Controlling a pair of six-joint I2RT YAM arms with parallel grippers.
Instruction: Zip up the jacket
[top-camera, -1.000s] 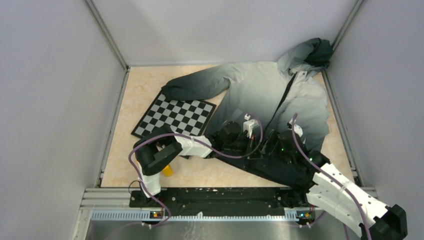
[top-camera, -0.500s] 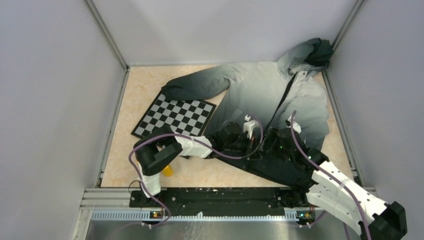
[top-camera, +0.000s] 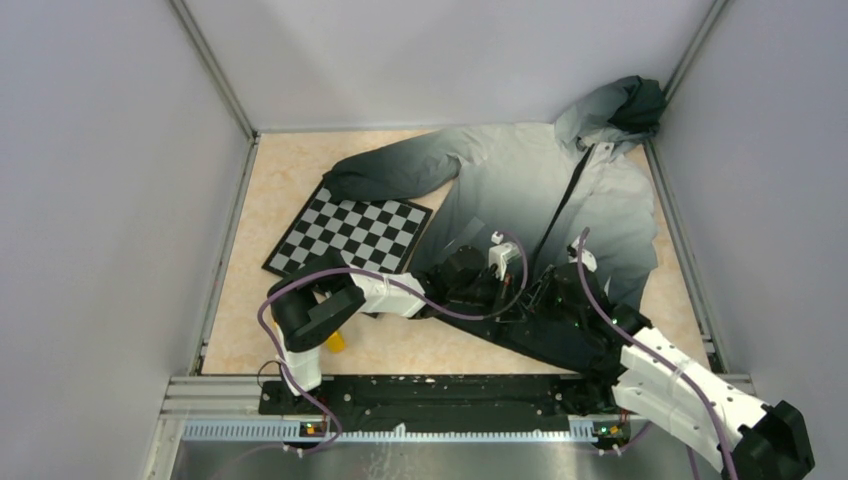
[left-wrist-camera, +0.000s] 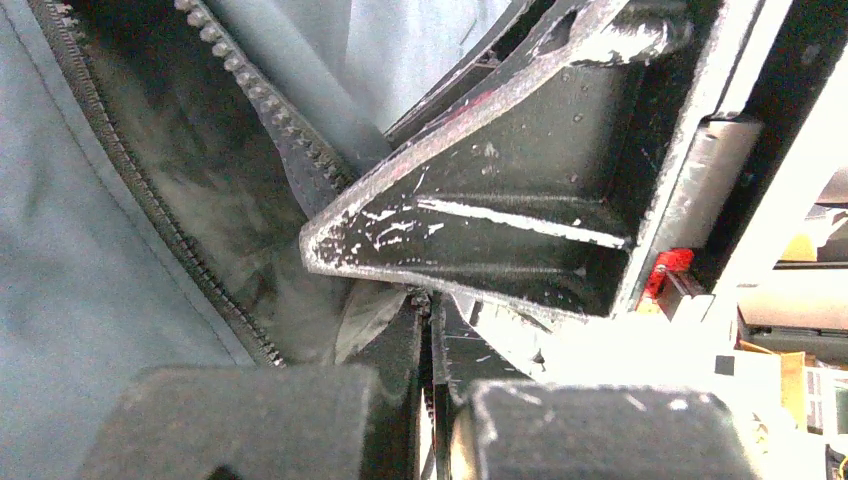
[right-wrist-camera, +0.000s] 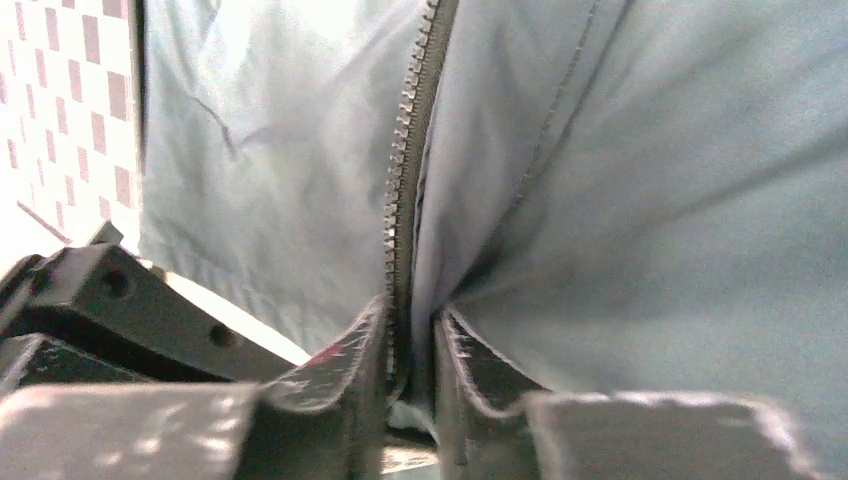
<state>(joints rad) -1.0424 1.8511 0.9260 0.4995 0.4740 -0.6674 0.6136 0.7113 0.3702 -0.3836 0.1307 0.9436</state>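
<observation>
Two arms reached in over the jacket (top-camera: 500, 175), and I read it left to right. At the left, the checkerboard (top-camera: 350, 232) lay on the table (top-camera: 285, 170), with one sleeve end at its far corner. The jacket sprawled across the centre and right, its other sleeve pushed into the far right corner and its black hem on the near side. My left gripper (left-wrist-camera: 430, 325) sat on the dark lower front with its jaws closed tight; what they pinched, I could not tell. Just to its right, the right gripper (right-wrist-camera: 412, 345) had its jaws drawn narrow around the zipper (right-wrist-camera: 405, 150), one finger on either side of the teeth.
</observation>
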